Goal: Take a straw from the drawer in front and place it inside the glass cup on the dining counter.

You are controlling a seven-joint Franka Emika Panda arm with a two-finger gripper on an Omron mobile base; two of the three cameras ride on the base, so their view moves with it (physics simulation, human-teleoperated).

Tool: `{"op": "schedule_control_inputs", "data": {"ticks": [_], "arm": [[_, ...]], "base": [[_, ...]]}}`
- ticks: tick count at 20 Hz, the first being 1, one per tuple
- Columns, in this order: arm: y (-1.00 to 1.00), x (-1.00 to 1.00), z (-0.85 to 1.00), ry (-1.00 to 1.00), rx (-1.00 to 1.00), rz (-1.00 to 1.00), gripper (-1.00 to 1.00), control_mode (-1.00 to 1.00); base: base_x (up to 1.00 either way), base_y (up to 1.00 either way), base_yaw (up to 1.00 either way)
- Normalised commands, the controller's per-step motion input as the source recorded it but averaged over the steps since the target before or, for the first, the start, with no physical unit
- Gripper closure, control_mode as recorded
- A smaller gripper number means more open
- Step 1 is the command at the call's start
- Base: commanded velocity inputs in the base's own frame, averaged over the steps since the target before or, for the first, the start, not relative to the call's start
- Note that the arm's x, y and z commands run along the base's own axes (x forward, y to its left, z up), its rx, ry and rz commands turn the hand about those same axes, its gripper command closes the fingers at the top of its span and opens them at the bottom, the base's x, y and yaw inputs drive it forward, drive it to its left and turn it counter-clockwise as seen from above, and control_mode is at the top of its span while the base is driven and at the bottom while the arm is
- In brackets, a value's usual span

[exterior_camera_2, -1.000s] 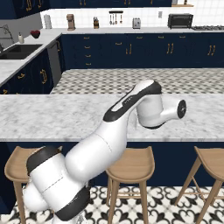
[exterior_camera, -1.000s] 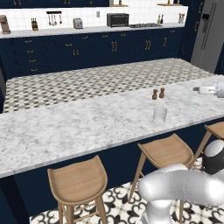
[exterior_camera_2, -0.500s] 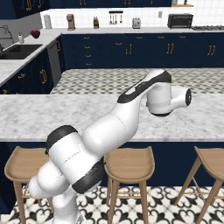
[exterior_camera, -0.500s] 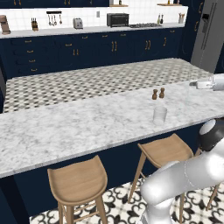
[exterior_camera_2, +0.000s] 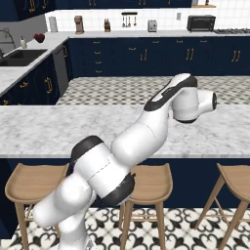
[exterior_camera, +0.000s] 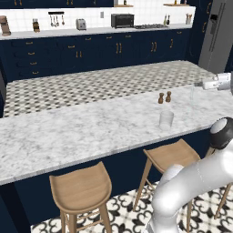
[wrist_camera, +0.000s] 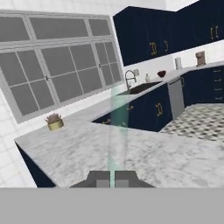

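My gripper [exterior_camera: 199, 85] hangs above the right end of the dining counter [exterior_camera: 91, 132], lying level and pointing left. In the hand view its fingertips [wrist_camera: 112, 178] are shut on the straw [wrist_camera: 117, 127], a pale blue-green stick that rises from between them. The glass cup [exterior_camera: 166, 118], clear and upright, stands on the marble to the lower left of the gripper, well apart from it. I cannot tell the drawer among the navy cabinets along the back wall.
Two small brown shakers [exterior_camera: 164, 97] stand just behind the cup. Wooden stools [exterior_camera: 82, 186] line the counter's near side. The wall counter [exterior_camera: 91, 31] at the back carries a toaster and an oven. My arm [exterior_camera_2: 156, 127] crosses the counter [exterior_camera_2: 49, 132].
The arm has stretched further up and to the right over the counter. The hand has risen slightly, and its grip on the straw is unchanged.
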Motion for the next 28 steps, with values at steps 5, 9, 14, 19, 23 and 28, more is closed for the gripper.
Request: {"op": "schedule_control_inputs", "data": {"ticks": [5, 9, 14, 19, 23, 28], "arm": [[0.04, 0.26, -0.31, -0.07, 0.00, 0.03, 1.00, -1.00], [0.33, 0.23, -0.18, -0.02, 0.00, 0.00, 1.00, -1.00], [0.46, 0.17, -0.03, 0.00, 0.00, 0.00, 1.00, -1.00], [0.19, -0.01, -0.13, 0.00, 0.00, 0.00, 1.00, -1.00], [0.00, -0.02, -0.20, 0.00, 0.00, 0.00, 1.00, -1.00], [0.00, -0.02, -0.24, 0.00, 0.00, 0.00, 1.00, -1.00]], "base": [[0.00, 0.00, 0.00], [0.00, 0.00, 0.00], [0.00, 0.00, 0.00], [0.00, 0.00, 0.00], [0.00, 0.00, 0.00], [0.00, 0.00, 0.00]]}}
